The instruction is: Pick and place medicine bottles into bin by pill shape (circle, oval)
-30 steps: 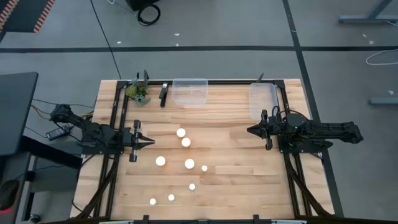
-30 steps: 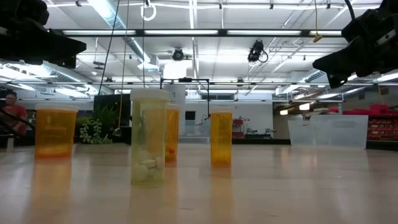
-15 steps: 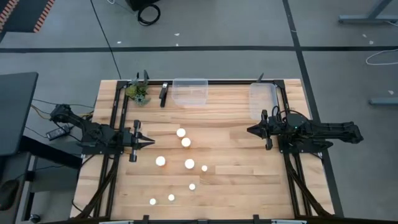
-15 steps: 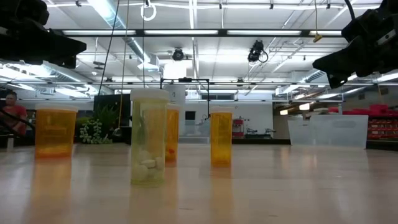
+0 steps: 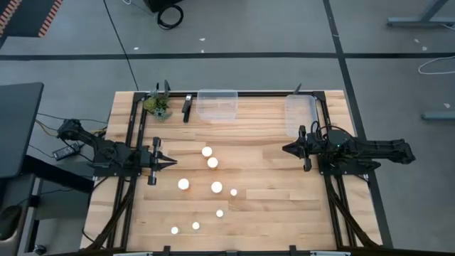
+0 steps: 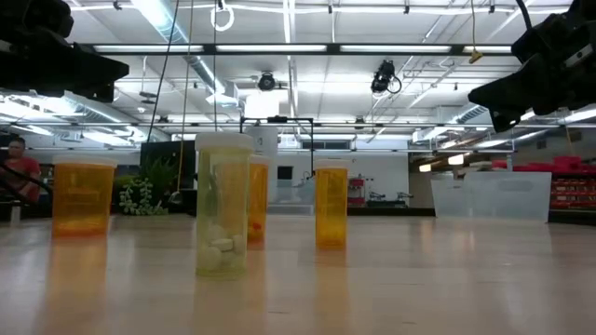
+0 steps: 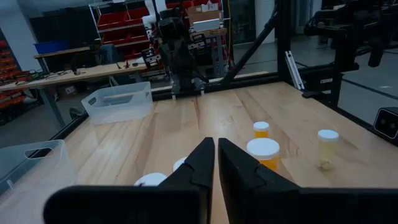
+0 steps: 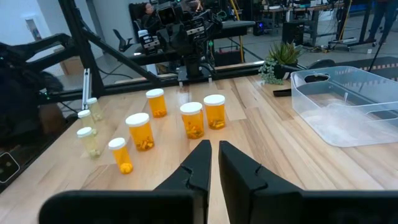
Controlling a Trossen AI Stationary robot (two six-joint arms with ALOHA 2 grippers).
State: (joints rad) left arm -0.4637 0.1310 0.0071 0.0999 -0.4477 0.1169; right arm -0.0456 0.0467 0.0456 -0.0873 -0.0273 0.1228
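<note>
From above, your medicine bottles read only as white discs, eight of them scattered over the middle of the worktop, so pill shape cannot be judged there. In the low view only four bottles show clearly; the nearest, a pale one, holds whitish pills at its bottom, and the caps of the others are hard to pick out. In the left wrist view the fingers cover part of two white caps, and the rest of those bottles is hidden.

Your left end effector hangs at the left edge of the worktop, pointing inward toward the bottles, fingers clenched together on nothing. The right end effector sits at the right edge, pointing inward too, its fingers likewise pressed nearly together and empty (only a thin slit between them). Both are well apart from the bottles.

Two clear plastic bins stand at the far edge: one near the middle, one toward the right corner. A small green plant stands near the far left corner.
</note>
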